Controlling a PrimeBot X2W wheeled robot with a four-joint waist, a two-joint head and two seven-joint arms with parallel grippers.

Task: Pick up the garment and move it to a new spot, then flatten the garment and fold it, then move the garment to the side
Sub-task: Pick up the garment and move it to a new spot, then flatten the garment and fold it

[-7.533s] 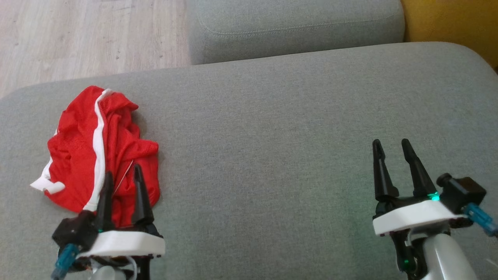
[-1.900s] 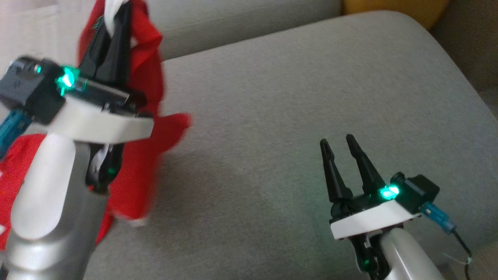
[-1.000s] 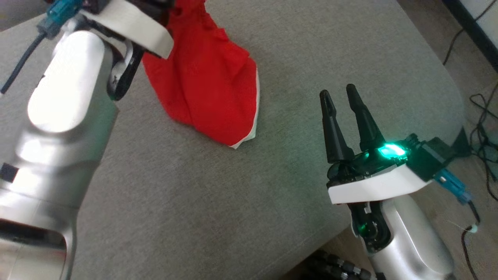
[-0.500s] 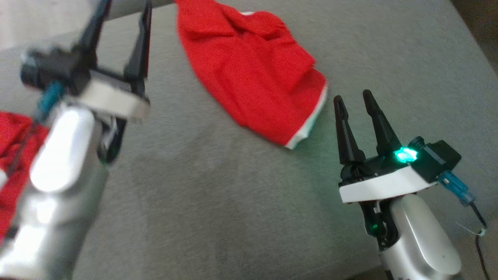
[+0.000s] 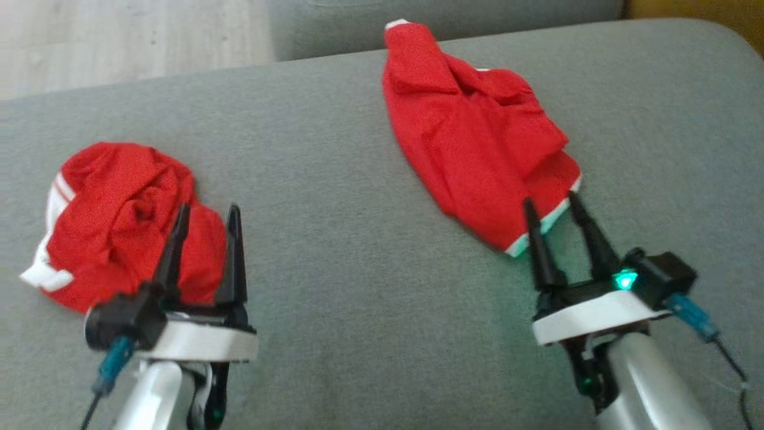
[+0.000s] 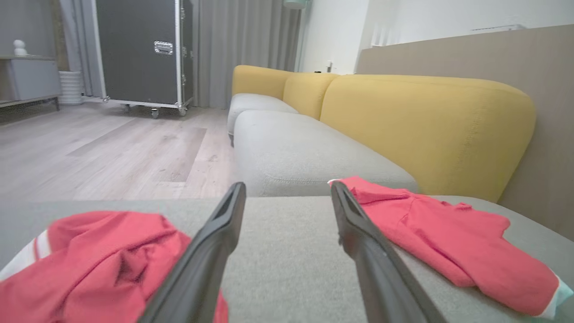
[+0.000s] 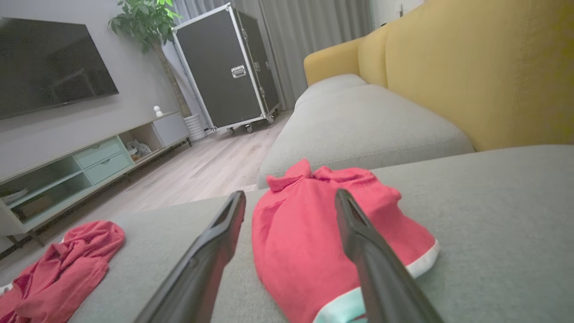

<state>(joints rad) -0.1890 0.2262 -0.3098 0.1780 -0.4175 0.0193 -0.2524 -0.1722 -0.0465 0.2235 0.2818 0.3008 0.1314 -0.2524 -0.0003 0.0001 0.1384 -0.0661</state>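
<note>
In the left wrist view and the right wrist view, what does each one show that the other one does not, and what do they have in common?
Left wrist view, not the right: the open left gripper and a beige wall panel behind the sofa. Right wrist view, not the left: the open right gripper, a television, a plant's leaves and pale green drawers. Both: the long red garment, the crumpled red garment, the grey cushion, the yellow sofa back and the black wheeled case.

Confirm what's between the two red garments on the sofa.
Bare grey cushion between the crumpled left garment and the spread right garment; nothing lies on it. Clear in the head view.
</note>
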